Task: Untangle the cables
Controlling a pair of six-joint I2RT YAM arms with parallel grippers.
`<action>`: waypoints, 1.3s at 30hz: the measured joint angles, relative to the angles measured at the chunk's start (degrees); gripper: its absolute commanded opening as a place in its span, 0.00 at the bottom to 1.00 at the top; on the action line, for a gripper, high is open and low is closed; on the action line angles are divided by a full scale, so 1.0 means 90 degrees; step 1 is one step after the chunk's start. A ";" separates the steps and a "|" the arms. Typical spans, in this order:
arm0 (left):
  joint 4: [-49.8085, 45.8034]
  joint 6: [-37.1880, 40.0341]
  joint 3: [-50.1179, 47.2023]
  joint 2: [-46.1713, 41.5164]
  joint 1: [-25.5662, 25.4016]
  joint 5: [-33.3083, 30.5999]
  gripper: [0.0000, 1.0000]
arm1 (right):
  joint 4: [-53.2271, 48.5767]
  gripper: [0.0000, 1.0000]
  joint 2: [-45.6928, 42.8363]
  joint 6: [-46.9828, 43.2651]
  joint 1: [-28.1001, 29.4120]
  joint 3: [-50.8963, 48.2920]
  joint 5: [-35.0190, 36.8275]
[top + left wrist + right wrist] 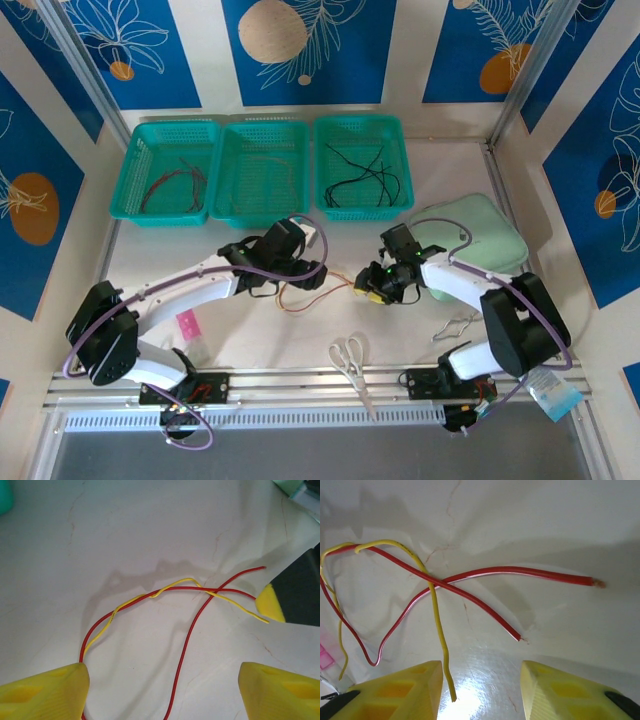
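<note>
Left claw [162, 674] stands apart above the white counter [125, 525], clamping nothing. You see the thin red wire [185, 645] and the thin yellow wire [240, 608] lying on the counter between its yellow fingers [45, 690], twisted around each other midway. Your right claw [481, 667] is likewise apart and empty; the yellow wire's loose end lies just beside one of its fingers, after crossing the red strands.

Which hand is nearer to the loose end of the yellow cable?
Right. The yellow cable's end lies at the right hand, between its fingers; the left hand is farther, at the loop's other side.
</note>
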 measured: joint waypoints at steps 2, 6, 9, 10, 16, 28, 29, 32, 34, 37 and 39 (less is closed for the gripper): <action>0.0005 -0.0039 0.0000 0.0000 -0.0010 0.0002 0.78 | 0.0124 0.38 0.0066 0.0000 0.0029 0.0005 -0.0063; 0.0010 -0.0063 0.0000 0.0000 -0.0015 0.0019 0.77 | 0.0291 0.34 0.0262 0.0000 0.0068 0.0012 -0.0182; 0.0010 -0.0068 0.0000 0.0000 -0.0015 0.0022 0.77 | 0.0357 0.24 0.0398 -0.0019 0.0129 0.0049 -0.0299; 0.0010 -0.0068 0.0000 0.0000 -0.0015 0.0022 0.77 | 0.0381 0.21 0.0425 -0.0002 0.0146 0.0061 -0.0328; 0.0007 -0.0066 0.0000 -0.0005 -0.0015 0.0022 0.77 | 0.0440 0.00 0.0444 -0.0056 0.0180 0.0199 -0.0515; -0.0430 -0.0372 0.0355 -0.0651 0.0267 0.0376 0.80 | -0.0656 0.00 -0.1311 -0.0986 0.0355 0.1173 -0.0017; -0.0432 -0.0369 0.0432 -0.0763 0.0289 0.0393 0.81 | -0.0726 0.00 -0.1440 -0.1088 0.0350 0.1243 -0.0002; -0.0461 -0.0418 0.0673 -0.1134 0.0418 0.0573 0.80 | -0.0918 0.00 -0.1809 -0.1498 0.0345 0.1406 0.0119; -0.0539 -0.0495 0.0913 -0.1299 0.0622 0.0736 0.80 | -0.0993 0.00 -0.1999 -0.1819 0.0345 0.1435 0.0221; -0.0724 -0.0517 0.1341 -0.1372 0.0908 0.0901 0.80 | -0.1171 0.00 -0.2125 -0.2205 0.0345 0.1523 0.0444; -0.0801 -0.0432 0.1508 -0.1406 0.0986 0.0930 0.80 | -0.1234 0.00 -0.2147 -0.2421 0.0345 0.1634 0.0585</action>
